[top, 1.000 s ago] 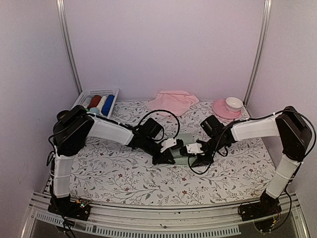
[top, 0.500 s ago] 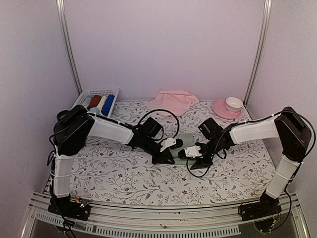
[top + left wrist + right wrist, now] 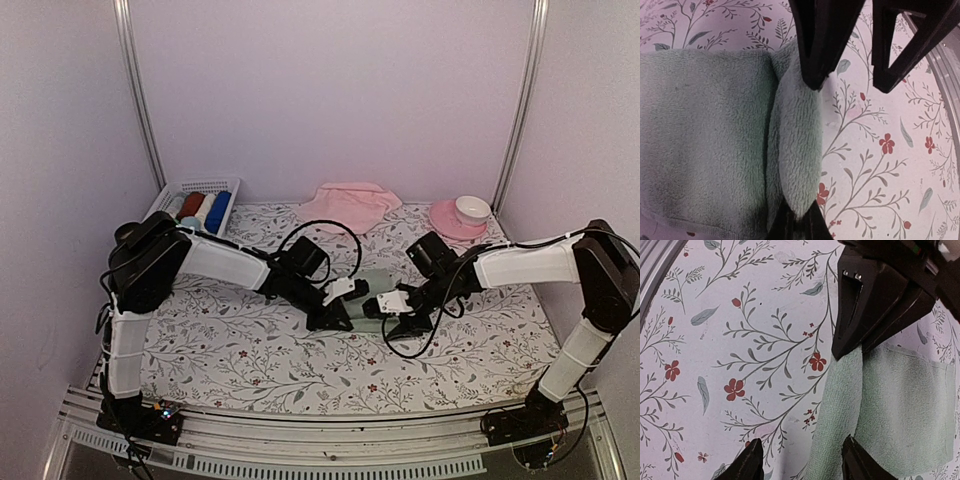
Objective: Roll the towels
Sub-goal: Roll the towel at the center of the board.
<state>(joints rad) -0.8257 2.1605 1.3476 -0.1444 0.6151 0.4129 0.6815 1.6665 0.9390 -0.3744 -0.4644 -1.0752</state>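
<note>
On the counter (image 3: pixel 230 350) we see the left tool (image 3: pixel 796 227) clamped on the mint towel (image 3: pixel 705 135); right tool (image 3: pixel 802 460) at 3 o'clock, parted

Left arm (image 3: pixel 220 263): white link shells, black joint housings, black cable (image 3: pixel 330 224) looping off the wrist. Right arm (image 3: pixel 520 265): same build. Right gripper (image 3: pixel 802 465) fingers (image 3: pixel 751 464) black, tapered, matte. Bases (image 3: pixel 135 418) dark, wires showing.

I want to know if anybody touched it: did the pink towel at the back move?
No. The pink towel lies in the same spot by the back wall, between the white basket and the pink saucer.
</note>
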